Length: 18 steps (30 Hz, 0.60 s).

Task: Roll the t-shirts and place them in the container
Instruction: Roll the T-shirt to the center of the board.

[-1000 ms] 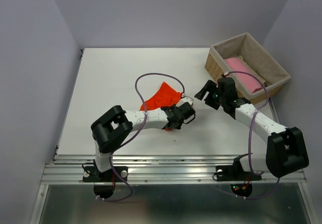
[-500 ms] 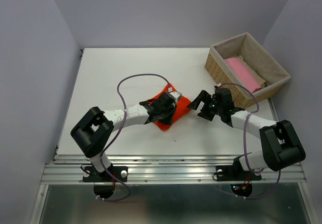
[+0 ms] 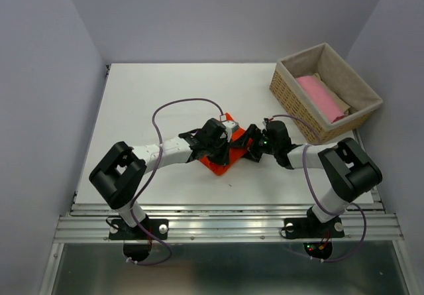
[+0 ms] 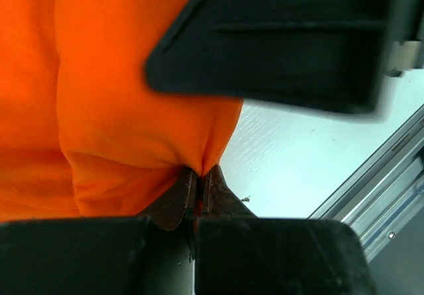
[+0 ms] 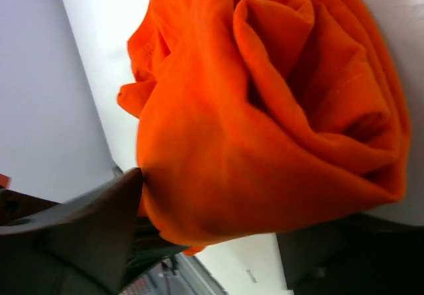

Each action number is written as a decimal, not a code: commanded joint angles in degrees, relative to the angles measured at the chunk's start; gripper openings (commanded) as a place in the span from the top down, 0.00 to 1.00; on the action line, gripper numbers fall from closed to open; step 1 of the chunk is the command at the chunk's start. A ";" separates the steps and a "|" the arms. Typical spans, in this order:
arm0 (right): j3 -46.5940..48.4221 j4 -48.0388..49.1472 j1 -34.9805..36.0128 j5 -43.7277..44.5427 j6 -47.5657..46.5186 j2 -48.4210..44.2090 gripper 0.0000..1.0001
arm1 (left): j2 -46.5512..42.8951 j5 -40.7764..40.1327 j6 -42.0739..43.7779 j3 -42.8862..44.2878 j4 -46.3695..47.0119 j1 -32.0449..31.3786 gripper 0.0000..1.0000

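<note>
My left gripper (image 4: 199,187) is pressed together at the bottom centre of its wrist view, the two fingertips pinching a small pucker of the orange-red t-shirt (image 4: 112,109). The cloth fills the upper left of that frame, and a strip of white table (image 4: 291,149) shows to the right of it.

My right gripper (image 5: 212,209) has its jaws spread. One dark finger sits at the lower left of its wrist view with its tip against the cloth, and the other is at the lower right under the bundle. The shirt lies between them as a loose roll, its coiled end facing the camera in the upper right. I cannot tell whether those jaws squeeze the roll or only straddle it.

In the overhead view both wrists meet just below the centre of the frame, the left arm reaching in from the lower left and the right arm from the lower right. The shirt is bunched on the table between and under them.

In the upper right of the frame, close to the right arm, a wicker basket (image 3: 289,91) holds a pale pink t-shirt (image 3: 320,96).
</note>
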 commanded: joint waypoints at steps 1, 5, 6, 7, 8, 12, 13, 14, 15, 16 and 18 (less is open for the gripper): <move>1.28 6.17 0.57 1.40 3.14 1.62 0.39 | -3.20 2.02 1.11 -0.38 1.92 -0.11 1.00; 3.21 3.72 0.57 2.01 2.79 1.53 0.85 | -4.44 -0.69 1.46 0.41 -0.62 -0.11 0.75; 3.48 3.10 0.57 2.10 2.62 1.27 0.90 | -4.70 -1.49 1.55 0.67 -1.41 -0.20 0.62; 3.83 1.18 0.57 2.10 2.27 0.57 0.99 | -5.75 -2.54 1.63 1.11 -2.81 -0.63 0.51; 4.18 0.11 0.57 2.36 2.09 0.22 0.99 | -6.45 -3.33 1.81 1.20 -3.35 -0.90 0.43; 5.33 -4.55 0.57 3.42 1.47 -1.89 0.99 | -8.48 -11.57 2.51 2.60 -7.30 -3.27 0.30; 5.42 -5.77 0.57 3.42 1.65 -2.24 0.99 | -8.92 -13.43 2.51 3.22 -8.44 -3.97 0.30; 5.50 -6.22 0.57 3.42 1.65 -2.68 0.99 | -9.27 -16.32 3.04 3.31 -8.71 -5.54 0.30; 5.50 -6.66 0.57 3.59 1.73 -2.86 0.99 | -9.71 -19.83 3.30 3.22 -8.63 -6.43 0.29; 5.59 -6.93 0.57 3.51 1.82 -3.04 0.99 | -10.50 -21.26 3.65 3.05 -8.45 -7.31 0.29; 5.59 -7.63 0.57 3.51 2.00 -3.47 0.99 | -11.20 -24.50 4.53 2.96 -8.45 -9.41 0.26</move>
